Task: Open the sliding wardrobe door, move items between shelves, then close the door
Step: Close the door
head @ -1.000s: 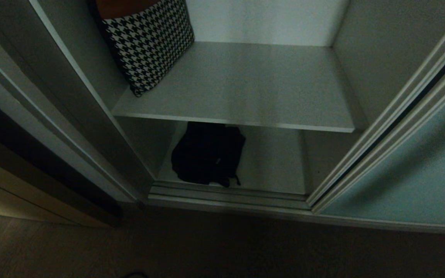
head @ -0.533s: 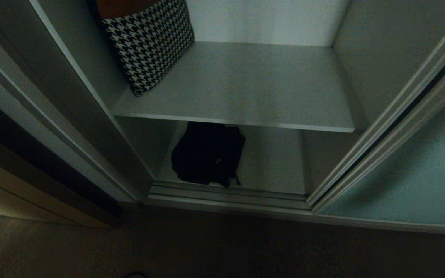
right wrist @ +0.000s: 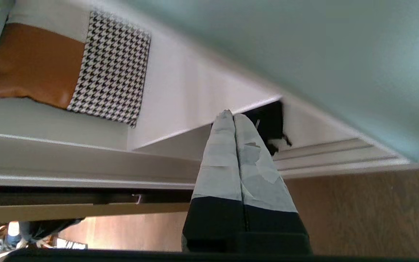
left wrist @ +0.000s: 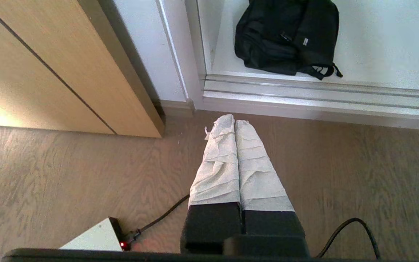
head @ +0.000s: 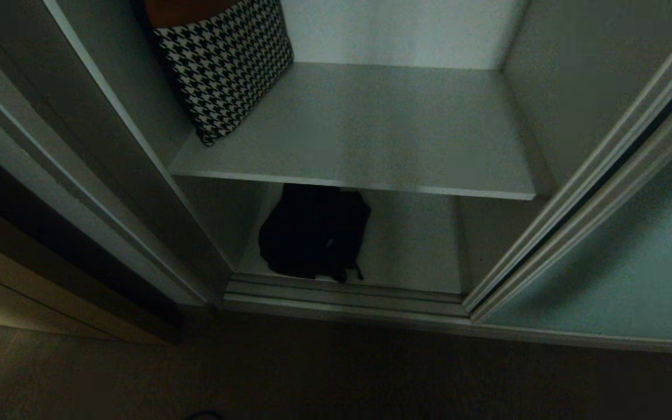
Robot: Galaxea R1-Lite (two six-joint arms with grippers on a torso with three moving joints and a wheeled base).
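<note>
The left gripper [left wrist: 235, 123] hangs over the wood floor [left wrist: 67, 174], fingers pressed together, holding nothing. At ten o'clock a houndstooth cushion [head: 225, 64] leans on the upper shelf [head: 371, 128]; the black bag [head: 312, 233] lies on the lower shelf [head: 412, 245]. At three o'clock stands the slid-open teal door [head: 633, 262]. The right gripper [right wrist: 233, 115] points toward the bag, closed and empty.

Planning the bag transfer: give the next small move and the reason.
Probably open the right end effector and lower it toward the black bag: the door is slid aside, the bag lies on the bottom shelf, and both end effectors are shut, empty.
</note>
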